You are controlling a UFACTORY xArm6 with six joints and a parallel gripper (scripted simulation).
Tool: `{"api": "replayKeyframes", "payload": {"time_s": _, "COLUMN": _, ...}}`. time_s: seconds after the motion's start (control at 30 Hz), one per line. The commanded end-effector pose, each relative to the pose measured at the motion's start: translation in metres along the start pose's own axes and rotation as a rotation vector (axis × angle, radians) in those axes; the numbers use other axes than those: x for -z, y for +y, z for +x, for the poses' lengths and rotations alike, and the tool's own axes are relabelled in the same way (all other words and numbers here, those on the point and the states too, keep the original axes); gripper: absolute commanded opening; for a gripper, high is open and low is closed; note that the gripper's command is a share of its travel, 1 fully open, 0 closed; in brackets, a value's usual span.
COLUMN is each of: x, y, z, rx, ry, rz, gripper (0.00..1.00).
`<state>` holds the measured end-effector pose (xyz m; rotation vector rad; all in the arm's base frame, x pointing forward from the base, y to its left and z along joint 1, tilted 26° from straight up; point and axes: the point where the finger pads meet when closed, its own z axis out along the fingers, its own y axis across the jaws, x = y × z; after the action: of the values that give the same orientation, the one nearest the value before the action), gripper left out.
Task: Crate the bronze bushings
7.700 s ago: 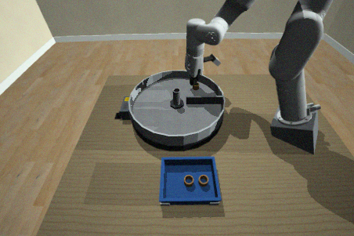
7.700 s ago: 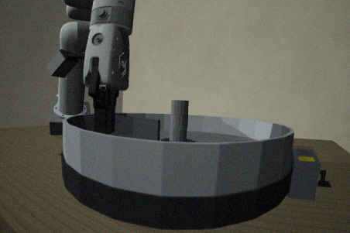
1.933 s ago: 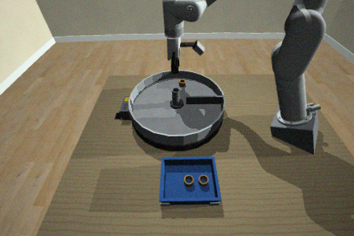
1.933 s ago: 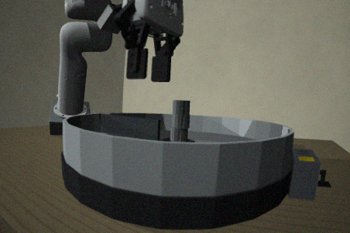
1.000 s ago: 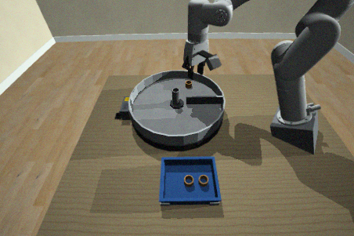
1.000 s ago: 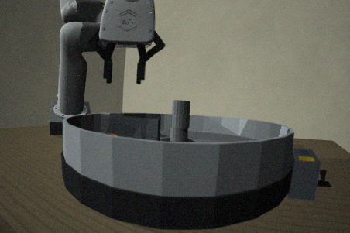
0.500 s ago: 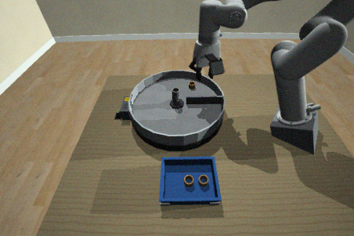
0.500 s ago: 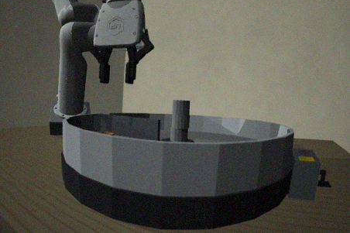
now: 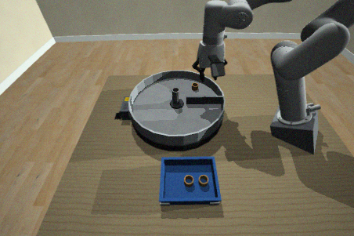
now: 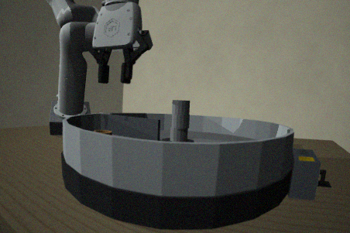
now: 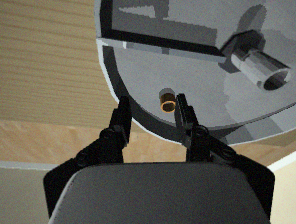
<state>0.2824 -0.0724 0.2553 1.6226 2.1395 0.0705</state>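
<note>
The round grey turning table (image 9: 177, 107) has a raised rim, a centre post (image 9: 175, 96) and a dark divider wall (image 9: 204, 100). One bronze bushing (image 9: 195, 85) lies on it near the far rim; it also shows in the wrist view (image 11: 167, 101) and just over the rim in the exterior view (image 10: 103, 131). My gripper (image 9: 205, 73) hangs open and empty above the far rim, a little to the right of that bushing; in the exterior view (image 10: 114, 74) it is well above the table. The blue crate (image 9: 191, 187) in front holds two bronze bushings (image 9: 189, 180) (image 9: 203, 179). I see no steel bushings.
The arm's base (image 9: 294, 124) stands on the right of the mat. A small grey box with a yellow label (image 9: 124, 104) sits against the table's left side. The centre post (image 11: 260, 68) rises above the rim.
</note>
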Motion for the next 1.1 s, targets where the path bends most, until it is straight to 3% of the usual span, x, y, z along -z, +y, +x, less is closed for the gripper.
{"api": "replayKeyframes", "payload": {"time_s": 0.0, "x": 0.001, "y": 0.000, "z": 0.000, "rx": -0.008, "ry": -0.002, "rz": -0.003, "gripper": 0.54}}
{"api": "replayKeyframes", "payload": {"time_s": 0.3, "x": -0.008, "y": 0.000, "z": 0.000, "rx": -0.008, "ry": -0.002, "rz": -0.003, "gripper": 0.54}}
{"api": "replayKeyframes", "payload": {"time_s": 0.73, "x": -0.098, "y": 0.001, "z": 0.000, "rx": -0.008, "ry": -0.002, "rz": -0.003, "gripper": 0.54}}
{"api": "replayKeyframes", "payload": {"time_s": 1.07, "x": -0.104, "y": 0.001, "z": 0.000, "rx": -0.008, "ry": -0.002, "rz": -0.003, "gripper": 0.54}}
